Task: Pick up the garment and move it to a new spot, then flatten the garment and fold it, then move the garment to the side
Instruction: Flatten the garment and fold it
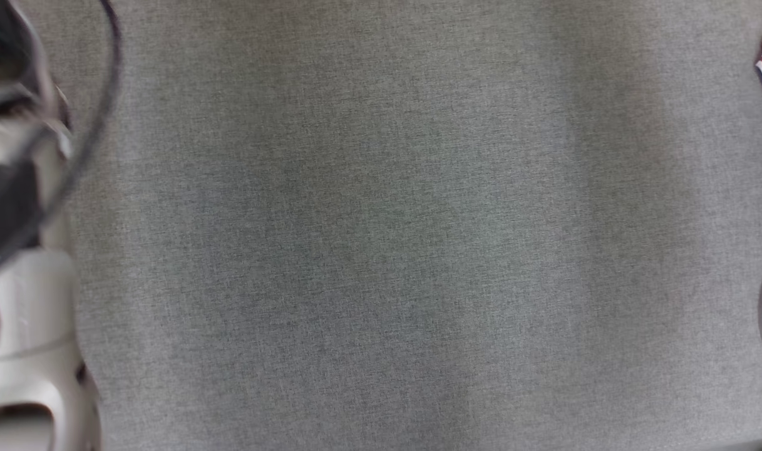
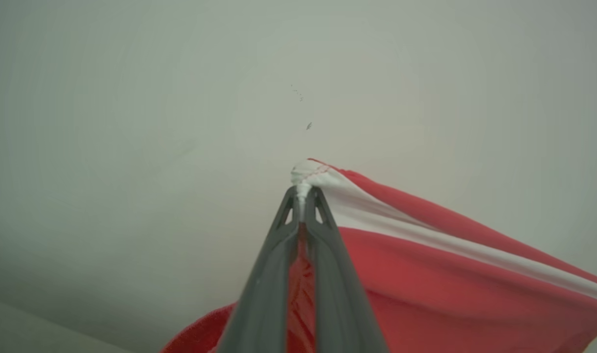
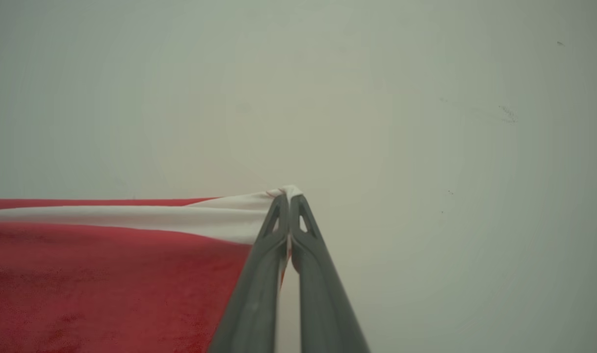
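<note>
Garment (image 2: 450, 274), red with white band, stretched in air hand to hand, left hand (image 2: 303, 193) pinching one white corner, right hand (image 3: 289, 201) pinching the other, head view adds grey tabletop (image 1: 381, 250), pale forearm (image 1: 24, 326)

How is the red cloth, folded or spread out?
Spread out along its white edge: the cloth runs straight sideways from each arm's shut jaws. Lower down, cannot tell.

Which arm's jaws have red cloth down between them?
The left arm's jaws: red garment runs down the gap between them. The right arm's jaws nip its white edge at the tips, gap below bare.
</note>
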Robot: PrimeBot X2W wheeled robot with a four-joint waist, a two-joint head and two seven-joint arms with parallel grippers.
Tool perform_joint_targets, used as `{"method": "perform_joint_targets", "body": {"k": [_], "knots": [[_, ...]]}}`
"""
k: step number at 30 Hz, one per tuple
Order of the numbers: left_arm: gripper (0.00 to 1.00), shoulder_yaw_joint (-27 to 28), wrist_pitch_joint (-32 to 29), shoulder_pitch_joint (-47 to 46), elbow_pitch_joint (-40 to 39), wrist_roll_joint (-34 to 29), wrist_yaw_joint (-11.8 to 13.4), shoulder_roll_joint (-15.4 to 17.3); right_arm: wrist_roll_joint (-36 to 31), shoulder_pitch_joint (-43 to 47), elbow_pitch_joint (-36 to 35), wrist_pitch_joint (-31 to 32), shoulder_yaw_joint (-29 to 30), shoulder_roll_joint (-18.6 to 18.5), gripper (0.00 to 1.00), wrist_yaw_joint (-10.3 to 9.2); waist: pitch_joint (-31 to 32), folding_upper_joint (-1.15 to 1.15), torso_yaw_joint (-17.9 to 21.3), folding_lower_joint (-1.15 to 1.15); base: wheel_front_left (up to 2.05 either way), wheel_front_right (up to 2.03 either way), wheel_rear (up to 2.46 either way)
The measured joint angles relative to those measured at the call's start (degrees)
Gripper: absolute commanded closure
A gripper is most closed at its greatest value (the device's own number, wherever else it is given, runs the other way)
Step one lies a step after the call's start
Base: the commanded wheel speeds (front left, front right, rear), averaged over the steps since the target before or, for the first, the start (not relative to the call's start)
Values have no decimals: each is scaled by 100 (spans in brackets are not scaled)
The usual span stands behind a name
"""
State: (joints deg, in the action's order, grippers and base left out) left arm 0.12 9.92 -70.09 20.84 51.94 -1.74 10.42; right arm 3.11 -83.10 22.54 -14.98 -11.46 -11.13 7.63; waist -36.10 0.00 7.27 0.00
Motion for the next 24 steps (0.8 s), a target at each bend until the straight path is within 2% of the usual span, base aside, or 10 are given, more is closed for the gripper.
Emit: {"method": "perform_joint_targets", "body": {"k": [5, 10, 14, 17, 21, 24], "knots": [[100, -230, -30, 655, 112, -33, -242, -62, 237, 556, 226, -1, -456, -292, 100, -4, 41, 1, -46, 0, 0, 0, 0], [100, -461, -60, 1548, 22, -14, -419, -34, 921, 1402, 62, 222, -1048, -615, 100, -7, 250, 0, -97, 0, 0, 0, 0], [100, -672, -130, 2576, -232, 53, -486, 3, 1849, 2660, -684, 1111, -1339, -1048, 100, -7, 596, 0, -154, 0, 0, 0, 0], [100, -823, -275, 3175, -370, 56, -491, 99, 2271, 3449, -1249, 1703, -1228, -1277, 100, -7, 838, 0, -185, -1, 0, 0, 0], [100, -994, -406, 3869, -553, 34, -491, 167, 2358, 4454, -1902, 2454, -984, -1502, 100, -7, 1173, 0, -211, -1, 0, 0, 0], [100, -1162, -453, 4309, -692, -37, -490, 201, 2362, 5134, -2315, 2971, -751, -1526, 100, -7, 1422, 0, -225, -1, 0, 0, 0]]}}
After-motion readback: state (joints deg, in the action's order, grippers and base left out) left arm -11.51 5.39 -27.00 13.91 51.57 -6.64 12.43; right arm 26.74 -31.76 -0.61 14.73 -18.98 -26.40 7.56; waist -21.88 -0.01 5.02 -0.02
